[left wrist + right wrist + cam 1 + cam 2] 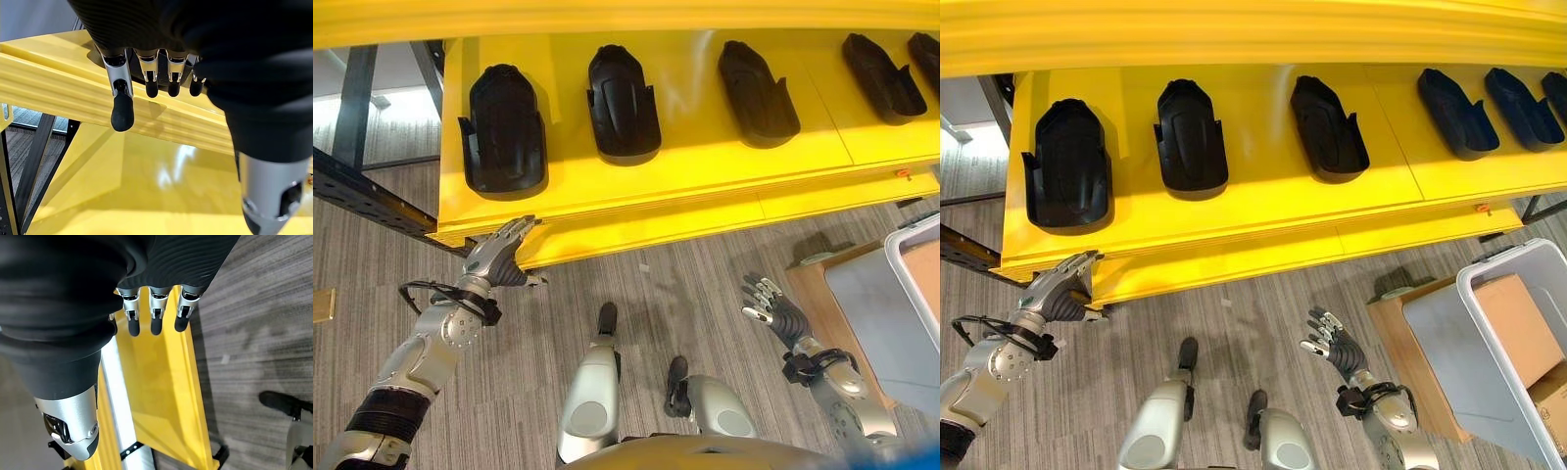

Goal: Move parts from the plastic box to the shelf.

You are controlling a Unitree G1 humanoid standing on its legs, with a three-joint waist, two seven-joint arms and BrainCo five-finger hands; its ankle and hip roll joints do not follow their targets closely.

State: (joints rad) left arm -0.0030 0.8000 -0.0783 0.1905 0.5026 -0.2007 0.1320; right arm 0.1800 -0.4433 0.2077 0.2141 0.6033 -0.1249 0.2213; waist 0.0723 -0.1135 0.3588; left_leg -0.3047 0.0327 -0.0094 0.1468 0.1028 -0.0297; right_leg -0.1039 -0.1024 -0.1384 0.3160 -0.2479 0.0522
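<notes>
Several black moulded parts lie in a row on the yellow shelf (705,181), among them one at the far left (504,127), one beside it (622,98) and one in the middle (1327,127). My left hand (499,257) hovers at the shelf's front edge below the leftmost part, open, with its straight fingers (122,105) holding nothing. My right hand (1332,343) hangs over the carpet in front of the shelf, open and empty, fingers (154,318) relaxed. The grey plastic box (1489,269) stands at the right, beyond the right hand.
A brown cardboard piece (1518,323) lies inside the plastic box, which rests on a wooden board (1400,338). A black metal frame (362,196) runs at the shelf's left end. Grey carpet (685,284) spreads between the shelf and me.
</notes>
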